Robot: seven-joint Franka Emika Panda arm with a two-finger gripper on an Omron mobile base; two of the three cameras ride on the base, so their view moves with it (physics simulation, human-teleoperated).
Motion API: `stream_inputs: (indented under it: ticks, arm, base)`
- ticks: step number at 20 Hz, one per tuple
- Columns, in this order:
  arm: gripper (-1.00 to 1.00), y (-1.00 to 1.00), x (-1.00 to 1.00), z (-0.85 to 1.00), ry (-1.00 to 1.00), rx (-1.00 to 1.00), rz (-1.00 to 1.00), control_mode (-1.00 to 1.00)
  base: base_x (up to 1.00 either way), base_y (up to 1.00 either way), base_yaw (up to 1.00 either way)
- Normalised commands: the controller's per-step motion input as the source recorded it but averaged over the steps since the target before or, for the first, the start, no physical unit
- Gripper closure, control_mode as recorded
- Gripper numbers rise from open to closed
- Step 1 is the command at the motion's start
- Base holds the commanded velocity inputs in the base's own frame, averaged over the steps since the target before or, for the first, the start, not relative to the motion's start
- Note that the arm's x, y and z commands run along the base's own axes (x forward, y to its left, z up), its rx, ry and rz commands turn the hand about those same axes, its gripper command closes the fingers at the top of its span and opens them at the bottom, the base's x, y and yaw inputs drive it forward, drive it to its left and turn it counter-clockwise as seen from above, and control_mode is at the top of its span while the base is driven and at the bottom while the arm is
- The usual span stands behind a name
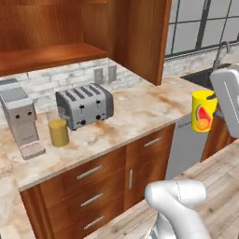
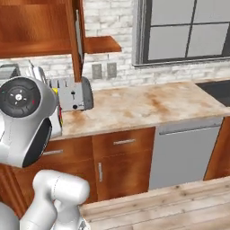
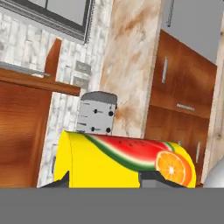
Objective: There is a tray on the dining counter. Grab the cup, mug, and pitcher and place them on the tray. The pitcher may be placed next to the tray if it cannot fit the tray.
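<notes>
One yellow cup [image 1: 203, 111], printed with watermelon and orange, hangs upright in the air, clamped between the gripper [image 3: 105, 179] fingers. Its contents cannot be seen. A small tan canister [image 1: 59, 132] stands beside the toaster [image 1: 85, 105].

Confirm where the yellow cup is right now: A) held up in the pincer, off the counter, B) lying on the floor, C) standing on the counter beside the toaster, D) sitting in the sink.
A: the cup hangs in the air past the counter edge at the arm's end, and the hand view has it lying across the pincer between the dark fingertips.
</notes>
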Motion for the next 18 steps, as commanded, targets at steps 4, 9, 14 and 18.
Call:
stream_inputs:
  ticks: [4,9,14,18]
  arm:
    - [1.00,0.00,0.00,0.00,0.00,0.00,0.00,1.00]
    - [1.00,0.00,0.00,0.00,0.00,0.00,0.00,1.00]
    - [1.00,0.00,0.00,0.00,0.00,0.00,0.00,1.00]
    - [1.00,0.00,0.00,0.00,0.00,0.00,0.00,1.00]
  base:
    - [0.00,-0.19,-0.81]
    - [0.02,-0.03,-0.83]
    - [0.16,0.00,-0.81]
    - [0.26,0.00,-0.79]
